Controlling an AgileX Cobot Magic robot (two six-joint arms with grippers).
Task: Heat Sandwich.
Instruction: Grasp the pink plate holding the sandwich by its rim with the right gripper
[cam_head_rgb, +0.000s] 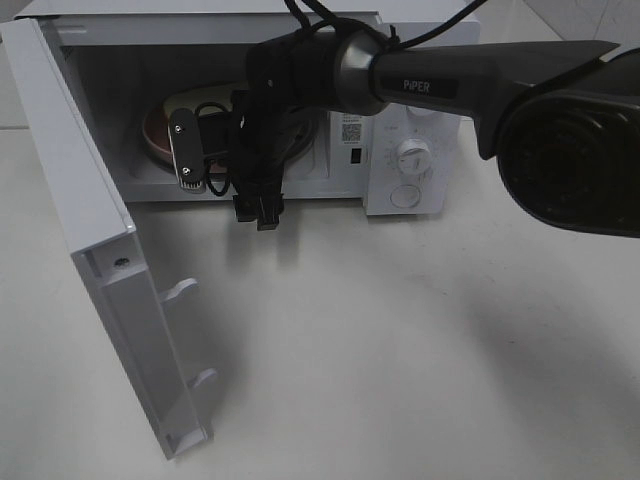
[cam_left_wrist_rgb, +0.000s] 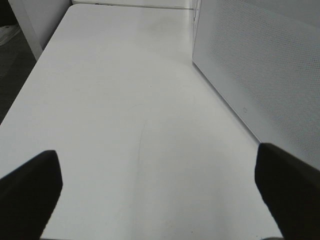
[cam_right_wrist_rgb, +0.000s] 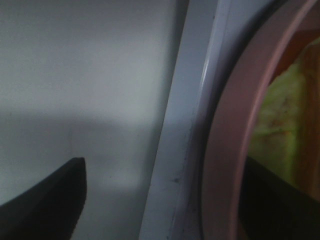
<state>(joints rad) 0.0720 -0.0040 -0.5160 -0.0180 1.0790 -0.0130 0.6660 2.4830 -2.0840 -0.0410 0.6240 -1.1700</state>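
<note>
While seated on the pink plate (cam_right_wrist_rgb: 227, 150) inside the microwave (cam_head_rgb: 400, 150), sandwich (cam_right_wrist_rgb: 280, 120) partly hidden; long axis unclear. Right jaws (cam_head_rgb: 215, 160) at the cavity mouth, spread around the plate rim, sandwich toward 12 o'clock of them, clamped on nothing visible. Left jaws (cam_left_wrist_rgb: 160, 190) wide apart over bare surface (cam_left_wrist_rgb: 125, 100), well off. Door (cam_head_rgb: 110, 300) open.

The sandwich (cam_right_wrist_rgb: 290, 120), showing pale green-yellow filling with a brownish-orange patch beside it, was seen lying on a round pink plate (cam_right_wrist_rgb: 227, 150) inside the open microwave (cam_head_rgb: 420, 120), largely hidden behind the arm in the exterior view.
</note>
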